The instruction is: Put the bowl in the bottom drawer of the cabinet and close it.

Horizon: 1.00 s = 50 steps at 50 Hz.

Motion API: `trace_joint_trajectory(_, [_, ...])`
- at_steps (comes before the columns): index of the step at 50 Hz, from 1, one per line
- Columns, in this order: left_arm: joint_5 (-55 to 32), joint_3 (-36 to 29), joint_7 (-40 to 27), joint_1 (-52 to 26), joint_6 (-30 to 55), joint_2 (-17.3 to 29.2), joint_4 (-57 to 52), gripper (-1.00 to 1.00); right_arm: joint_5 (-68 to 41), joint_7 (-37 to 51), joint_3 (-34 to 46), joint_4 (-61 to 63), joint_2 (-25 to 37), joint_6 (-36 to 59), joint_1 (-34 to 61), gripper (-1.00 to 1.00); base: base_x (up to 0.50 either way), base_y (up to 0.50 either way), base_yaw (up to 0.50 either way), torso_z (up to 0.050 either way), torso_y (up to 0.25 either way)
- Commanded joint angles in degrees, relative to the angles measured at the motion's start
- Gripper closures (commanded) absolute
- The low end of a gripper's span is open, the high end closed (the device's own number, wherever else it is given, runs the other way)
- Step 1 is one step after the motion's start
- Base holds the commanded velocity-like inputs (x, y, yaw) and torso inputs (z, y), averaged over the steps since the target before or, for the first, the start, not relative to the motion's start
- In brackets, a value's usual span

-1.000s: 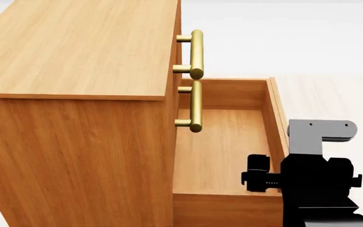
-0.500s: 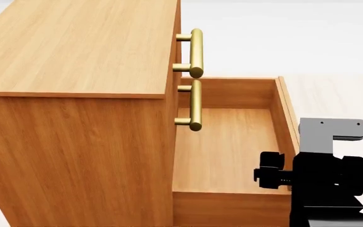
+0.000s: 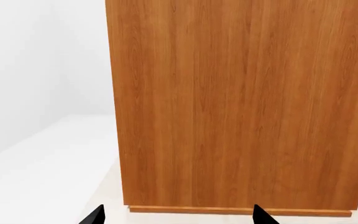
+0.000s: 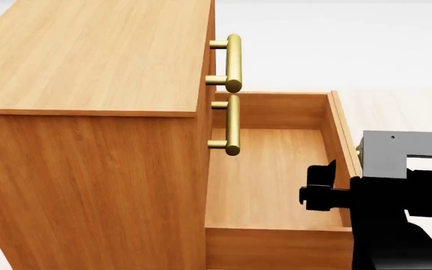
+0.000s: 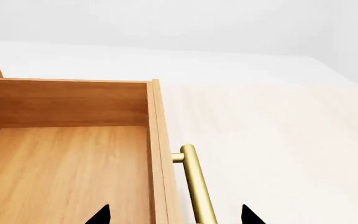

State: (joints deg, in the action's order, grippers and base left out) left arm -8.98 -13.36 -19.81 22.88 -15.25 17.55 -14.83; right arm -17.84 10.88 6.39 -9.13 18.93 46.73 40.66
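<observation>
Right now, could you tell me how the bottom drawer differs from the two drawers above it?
The bottom drawer is pulled out with its inside exposed and bare; the two upper drawers sit shut in the cabinet. Its handle shows only from the right wrist; theirs from the head. All share brass bars.

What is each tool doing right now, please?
Left tool: open, empty, facing the cabinet side.
Right tool: open, straddling the bottom drawer handle, not gripping.

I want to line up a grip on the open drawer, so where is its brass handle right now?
In the right wrist view the handle runs along the outer face of the bottom drawer, between the right gripper fingertips.
</observation>
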Motion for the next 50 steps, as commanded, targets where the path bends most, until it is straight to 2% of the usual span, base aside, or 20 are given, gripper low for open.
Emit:
trace_joint_trajectory(1, [-0.1,-0.2,-0.1,0.0,-0.3,0.2,0.1,-1.00,-0.6,1.3,-0.6,10.2,1.7,0.9,-1.8,-1.00,0.00,0.00,0.00,0.000,0.000])
trace_joint_trajectory(13, [0.4,-0.4,-0.6,0.4,-1.0,0.5,-0.6,-1.00,-0.1,6.8,-5.2,15.2,1.9,2.2,-1.6,-1.00,0.00,0.00,0.00,0.000,0.000])
trace_joint_trajectory(16, [2.5,-0.8,-1.5,0.0,2.9,0.8,-1.3,-1.00,0.2,7.7,-6.2,14.3,1.9,1.7,-1.5,-1.00,0.00,0.00,0.00,0.000,0.000])
trace_joint_trajectory(19, [-0.6,-0.5,-0.3,0.4,-0.4,0.8,-1.1,-1.00,0.4,8.7,-7.3,14.1,1.9,1.4,-1.7,-1.00,0.00,0.00,0.00,0.000,0.000])
trace_joint_trajectory(37, [0.6,-0.9,-1.0,-0.3,-0.3,0.9,-0.4,-1.00,2.0,12.8,-10.4,16.8,4.0,2.6,-2.2,-1.00,0.00,0.00,0.00,0.000,0.000])
trace_joint_trajectory(50, [0.4,-1.3,-0.8,-0.7,-1.3,0.9,0.6,-1.00,3.4,17.7,-14.2,15.0,3.0,2.8,-2.3,-1.00,0.00,0.00,0.00,0.000,0.000])
